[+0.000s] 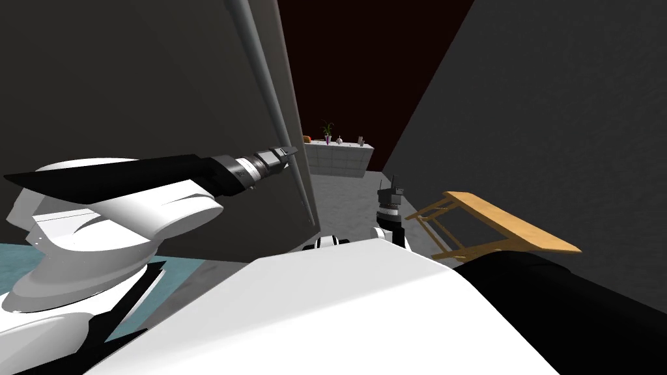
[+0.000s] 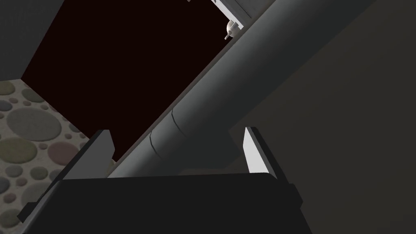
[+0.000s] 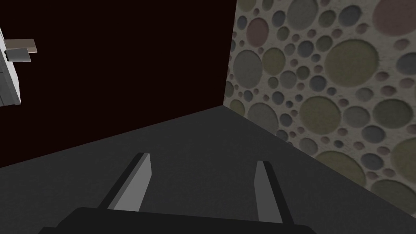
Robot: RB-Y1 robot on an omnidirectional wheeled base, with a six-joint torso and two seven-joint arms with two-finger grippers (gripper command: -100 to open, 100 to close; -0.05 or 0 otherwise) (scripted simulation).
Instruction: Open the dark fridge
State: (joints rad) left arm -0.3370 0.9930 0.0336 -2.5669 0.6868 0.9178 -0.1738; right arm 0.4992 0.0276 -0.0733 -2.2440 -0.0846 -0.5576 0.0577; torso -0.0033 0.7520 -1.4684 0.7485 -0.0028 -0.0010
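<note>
The dark fridge door (image 1: 130, 84) fills the left of the head view, with a long grey bar handle (image 1: 273, 97) running down its edge. My left gripper (image 1: 286, 153) reaches to that handle. In the left wrist view the handle (image 2: 211, 101) passes slantwise between the fingers of the left gripper (image 2: 176, 146), which stands open around the bar, the door face (image 2: 345, 101) behind it. My right gripper (image 1: 391, 192) hangs low in the middle, away from the fridge, and its wrist view shows the right gripper (image 3: 203, 178) open with nothing between the fingers.
A tilted wooden table (image 1: 501, 224) stands close on the right beside a dark wall (image 1: 553, 97). A white counter (image 1: 339, 159) with a plant and small items sits farther ahead, across grey floor. A black area lies above it.
</note>
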